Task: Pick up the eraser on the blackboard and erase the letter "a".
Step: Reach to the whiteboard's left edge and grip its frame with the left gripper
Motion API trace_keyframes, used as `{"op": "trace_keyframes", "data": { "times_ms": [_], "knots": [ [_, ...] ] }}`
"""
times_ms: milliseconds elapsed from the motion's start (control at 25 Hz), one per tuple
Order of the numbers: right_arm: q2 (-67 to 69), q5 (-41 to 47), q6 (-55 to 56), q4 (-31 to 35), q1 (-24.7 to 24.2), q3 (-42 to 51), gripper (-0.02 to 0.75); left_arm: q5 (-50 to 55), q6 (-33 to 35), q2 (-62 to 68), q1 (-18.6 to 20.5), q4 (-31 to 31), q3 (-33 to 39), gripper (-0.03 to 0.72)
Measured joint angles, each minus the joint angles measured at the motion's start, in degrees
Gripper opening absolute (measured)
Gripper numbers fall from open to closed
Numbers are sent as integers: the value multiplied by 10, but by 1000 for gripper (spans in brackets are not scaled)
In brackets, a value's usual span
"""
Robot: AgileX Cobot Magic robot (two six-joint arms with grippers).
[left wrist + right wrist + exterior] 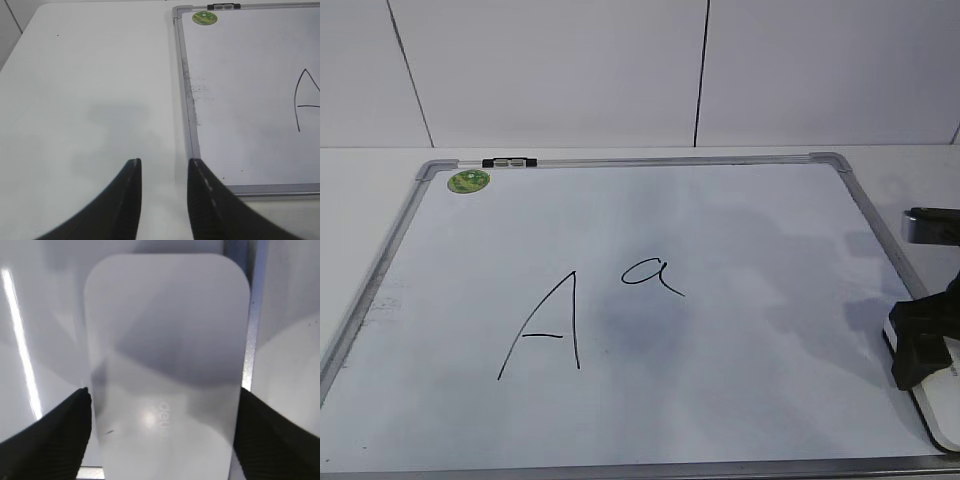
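One white dry-erase blackboard with grey metal frame (856, 196) on the white bench (90, 75); one small handwritten letter "a" (653, 274) mid-board, right of one capital "A" (545, 325). One white glossy rounded eraser (165, 365) at the board's lower right corner, right hand (162, 405) straddling it, fingers parted along its sides, contact unclear. Left hand (164, 165) released, hovering off the board's left edge.

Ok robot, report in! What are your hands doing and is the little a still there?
Right gripper straddling eraser, fingers at its sides. Left gripper open, idle beside blackboard. Letter "a" unerased. Path clear.
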Motion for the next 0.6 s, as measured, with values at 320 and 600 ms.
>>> {"op": "trace_keyframes", "data": {
  "times_ms": [320, 600],
  "knots": [
    [0, 0, 0, 0, 0, 0, 591, 0, 0, 0, 0, 0, 0, 235],
    [0, 0, -1, -5, 0, 0, 545, 0, 0, 0, 0, 0, 0, 235]
  ]
}}
